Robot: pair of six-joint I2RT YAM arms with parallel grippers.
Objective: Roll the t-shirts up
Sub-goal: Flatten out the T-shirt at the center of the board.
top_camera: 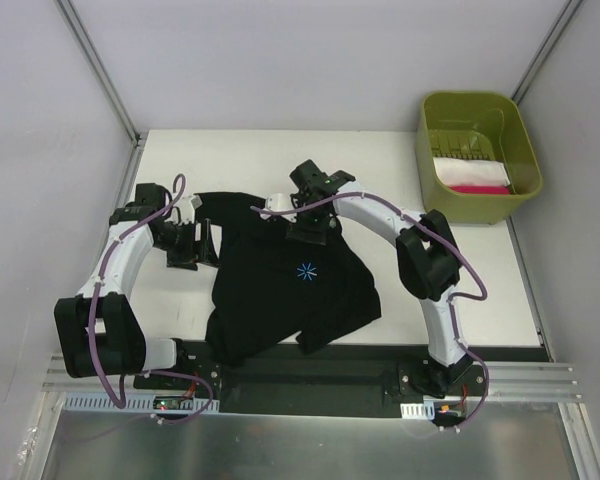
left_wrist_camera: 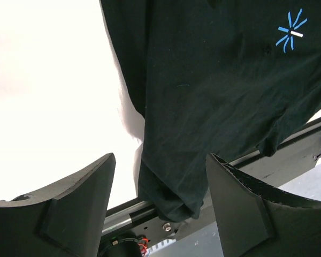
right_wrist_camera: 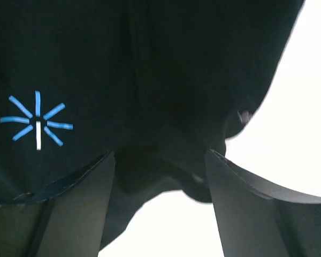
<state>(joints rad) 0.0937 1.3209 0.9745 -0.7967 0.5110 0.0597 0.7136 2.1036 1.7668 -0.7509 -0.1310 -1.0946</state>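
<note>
- One black t-shirt (top_camera: 290, 290) lies spread and rumpled at the middle of the white table (top_camera: 180, 160). Its one blue starburst logo (top_camera: 306, 270) faces up, and its 6 o'clock edge reaches the dark rail at the table's near edge.
- One olive-green bin (top_camera: 477, 203) stands at 2 o'clock from the shirt, well apart from it. It holds a white folded cloth (top_camera: 470, 170) with a pink one (top_camera: 477, 188) at its 6 o'clock side.
- There are two arms and two grippers.
- The left arm bends up from its base at 7 o'clock and folds back inward, setting the left gripper (top_camera: 205, 243) well above the table at the shirt's 9 o'clock edge, by the sleeve.
- The right arm arches from its base at 5 o'clock over the shirt's 3 o'clock side, and the right gripper (top_camera: 312, 225) points down at the shirt's 12 o'clock end.
- The left gripper's jaws stand wide apart and hold nothing. In the left wrist view the shirt's side edge runs between the fingers (left_wrist_camera: 69, 214), farther off.
- The right gripper's jaws are also spread wide. Bunched black fabric sits in the gap, but whether the fingers (right_wrist_camera: 257, 214) touch it I cannot tell.
</note>
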